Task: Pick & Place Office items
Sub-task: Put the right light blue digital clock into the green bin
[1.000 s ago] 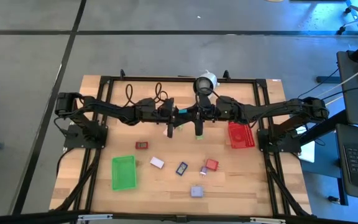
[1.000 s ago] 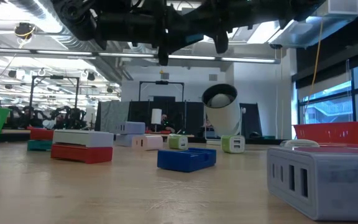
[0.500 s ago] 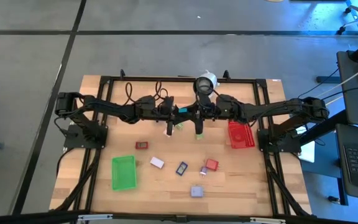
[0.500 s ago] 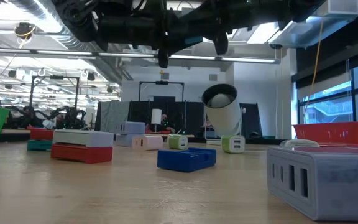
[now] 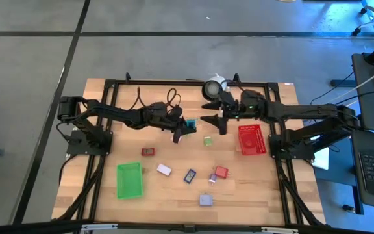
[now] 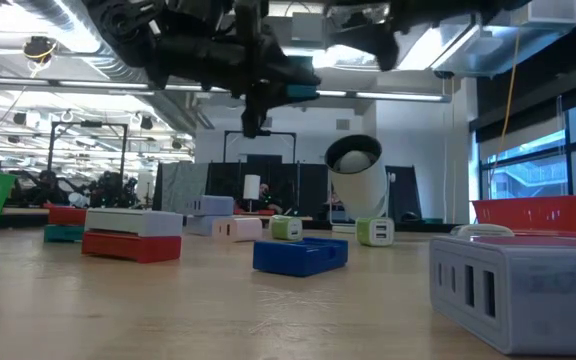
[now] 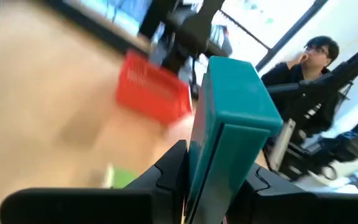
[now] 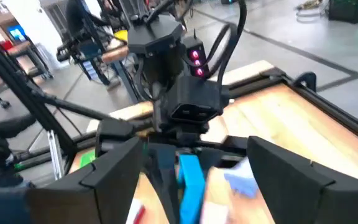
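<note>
We see 2 matte black arms built of slim jointed segments, each ending in 2 flat, dark, tapered fingers. Black cables loop above the left arm [image 5: 119,116] near its wrist. The right arm [image 5: 291,114] matches it. The left wrist housing is boxy.

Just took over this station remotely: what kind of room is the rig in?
Probably a robotics lab or open workshop. The low view shows exposed ceiling ducts and other rigs beyond the table; the high view shows bare concrete floor; a person sits nearby.
</note>
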Action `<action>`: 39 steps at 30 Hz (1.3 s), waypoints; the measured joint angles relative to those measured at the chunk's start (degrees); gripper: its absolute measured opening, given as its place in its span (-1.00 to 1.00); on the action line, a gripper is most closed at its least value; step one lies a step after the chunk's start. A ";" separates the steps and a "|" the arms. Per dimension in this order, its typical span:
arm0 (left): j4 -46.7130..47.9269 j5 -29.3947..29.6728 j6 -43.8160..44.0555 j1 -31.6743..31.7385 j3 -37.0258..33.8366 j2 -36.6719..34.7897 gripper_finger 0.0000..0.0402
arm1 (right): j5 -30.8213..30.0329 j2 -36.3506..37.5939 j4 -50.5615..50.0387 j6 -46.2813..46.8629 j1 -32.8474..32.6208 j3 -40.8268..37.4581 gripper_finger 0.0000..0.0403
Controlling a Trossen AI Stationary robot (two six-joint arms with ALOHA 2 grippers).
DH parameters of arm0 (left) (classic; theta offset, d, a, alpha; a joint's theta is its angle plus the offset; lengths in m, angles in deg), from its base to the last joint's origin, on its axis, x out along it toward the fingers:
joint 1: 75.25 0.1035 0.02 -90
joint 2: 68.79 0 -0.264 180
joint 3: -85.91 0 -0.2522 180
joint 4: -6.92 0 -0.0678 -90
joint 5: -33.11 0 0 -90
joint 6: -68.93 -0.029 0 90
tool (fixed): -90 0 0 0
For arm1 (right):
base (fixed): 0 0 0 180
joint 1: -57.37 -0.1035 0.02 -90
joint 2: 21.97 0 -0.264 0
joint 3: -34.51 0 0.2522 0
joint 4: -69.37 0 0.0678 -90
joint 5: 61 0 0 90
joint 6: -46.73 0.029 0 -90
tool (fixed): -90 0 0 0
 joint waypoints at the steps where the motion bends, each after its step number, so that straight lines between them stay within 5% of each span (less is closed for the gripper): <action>1: 1.76 -1.36 2.54 -0.38 0.00 -0.36 -0.66 | 0.00 1.16 -1.57 -0.28 0.00 0.00 0.46; 6: 15.75 -10.84 15.04 -4.53 0.00 -5.30 -0.66 | 0.02 5.76 -8.96 -0.08 0.00 0.02 0.42; 14: 38.42 -12.66 30.01 -17.95 0.02 -17.18 -0.65 | 0.20 6.71 -19.18 1.49 -0.72 0.02 0.37; 24: 73.19 5.25 63.25 -38.59 -0.09 -23.24 -0.65 | 0.02 5.71 -21.95 -3.78 -1.42 -0.02 0.36; 31: 72.98 6.62 81.83 -46.00 -1.34 -17.16 -0.65 | 0.00 5.59 -21.98 -7.65 -1.40 -0.02 0.36; 39: 68.07 6.28 84.54 -46.73 -1.36 -8.89 -0.65 | 0.00 5.59 -21.98 -8.95 -1.40 -0.02 0.36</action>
